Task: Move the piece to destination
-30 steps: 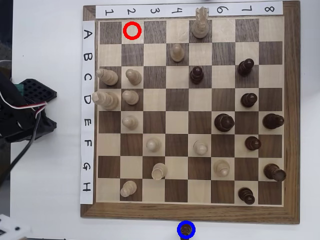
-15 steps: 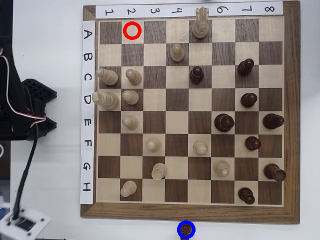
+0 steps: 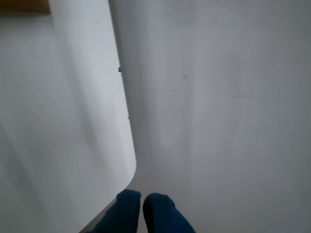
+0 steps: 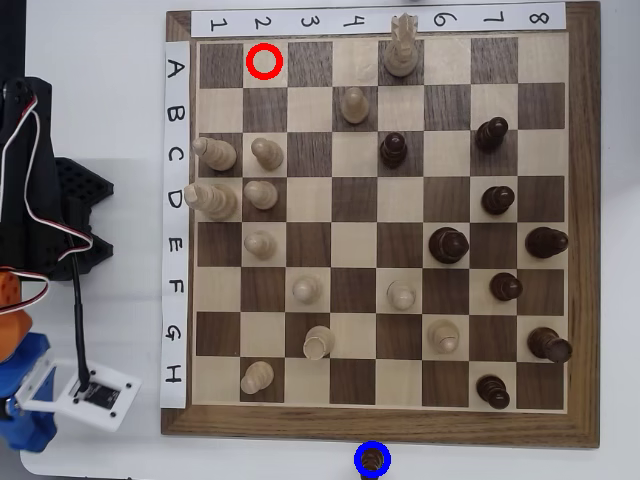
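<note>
You'll see a wooden chessboard (image 4: 380, 425) lying on the white bench (image 4: 110, 90), with paper strips marking columns 1 to 8 and rows A to H. A red ring (image 4: 264, 62) sits on square A2. Cream pieces (image 4: 260, 244) crowd the left half, dark pieces (image 4: 448, 243) the right.

The board (image 4: 580, 425) is chequered in dark brown and cream with a brown wooden frame. The piece (image 4: 372, 460) is dark brown inside the bright-blue destination (image 4: 358, 460) ring at 6 o'clock. A red ring (image 4: 265, 49) sits at 11 o'clock. The gripper (image 3: 142, 213) is blue; the tabletop (image 4: 100, 90) is white.
</note>
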`<state>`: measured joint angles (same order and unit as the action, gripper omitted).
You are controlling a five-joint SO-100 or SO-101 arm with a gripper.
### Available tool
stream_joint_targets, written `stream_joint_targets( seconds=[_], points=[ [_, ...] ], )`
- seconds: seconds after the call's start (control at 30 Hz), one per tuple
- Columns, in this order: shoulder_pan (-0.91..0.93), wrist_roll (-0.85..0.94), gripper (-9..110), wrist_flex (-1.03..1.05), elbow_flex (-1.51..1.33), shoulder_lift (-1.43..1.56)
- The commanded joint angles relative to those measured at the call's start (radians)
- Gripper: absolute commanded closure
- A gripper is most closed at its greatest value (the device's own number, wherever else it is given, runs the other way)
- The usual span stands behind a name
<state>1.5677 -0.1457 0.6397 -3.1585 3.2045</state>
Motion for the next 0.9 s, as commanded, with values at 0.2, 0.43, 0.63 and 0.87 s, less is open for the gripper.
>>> stream_joint_targets(
  seconds=[0.2,0.43,0.63,0.87],
  points=[
    [-0.008,0.011,101,0.198,-0.035,0.206],
    [-0.005,0.037,101,0.436,0.026,0.221],
    [0.005,0.051,101,0.522,0.049,0.221],
    [0.003,0.052,101,0.518,0.049,0.221]
  ],
)
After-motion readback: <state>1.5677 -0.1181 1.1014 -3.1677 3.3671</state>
